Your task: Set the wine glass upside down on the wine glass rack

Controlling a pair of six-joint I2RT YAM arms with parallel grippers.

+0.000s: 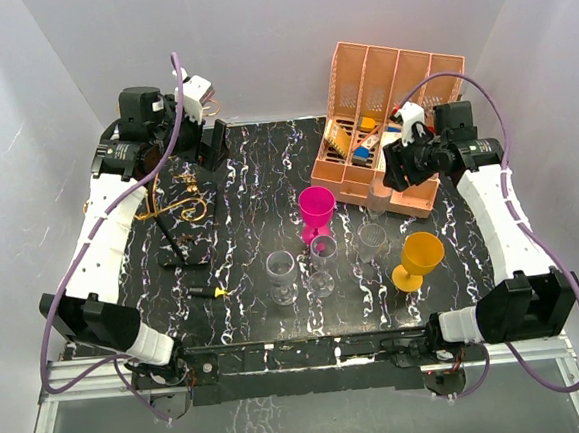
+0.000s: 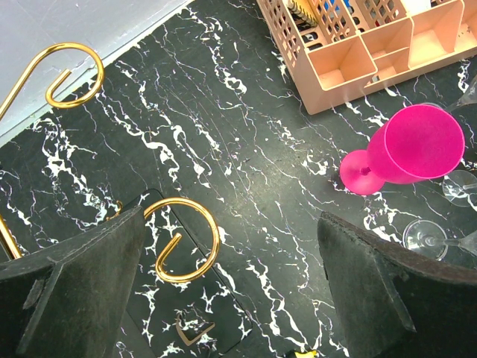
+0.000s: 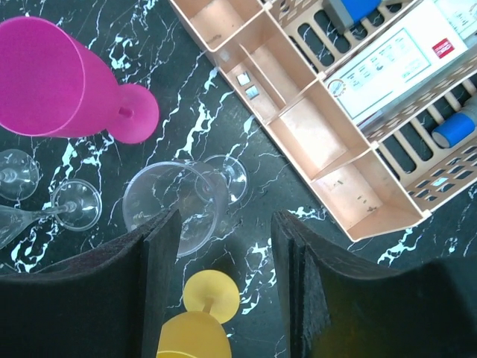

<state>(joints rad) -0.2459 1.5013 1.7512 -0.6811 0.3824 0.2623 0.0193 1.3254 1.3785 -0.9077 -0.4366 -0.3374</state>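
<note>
Observation: located clear wine glass (image 3: pixel 175 205) upright toward right edge of tabletop (image 1: pixel 246 170), just in front of salmon file organiser (image 1: pixel 389 78). Yellow goblet (image 1: pixel 420 254) near it on near side, pink goblet (image 1: pixel 317 206) toward centre. Noted two more clear glasses (image 1: pixel 282 269) near middle of near half.

Saw right pincer (image 3: pixel 227 216) above that glass, partly open, gripping nothing. Bowl partly hidden behind one finger, not centred in the gap.

Saw left pincer (image 2: pixel 231 220) spread wide and empty, hovering over curled arms of wine glass rack (image 2: pixel 186 239) toward far left corner.

Judged stage: pre-grasp. Not yet lifted, not yet inverted.

Risks from here:
- Closing off-centre: likely to clip rim and tip glass into yellow goblet or organiser wall.
- Gripping smooth, thin stem or bowl too lightly: slip during lift, worse during turn-over.
- Carrying across crowded centre: possible knock against pink goblet.
- Hanging on light wire rack with small base: snagging a scroll, or a nudge from left pincer so close, enough to topple it.
</note>
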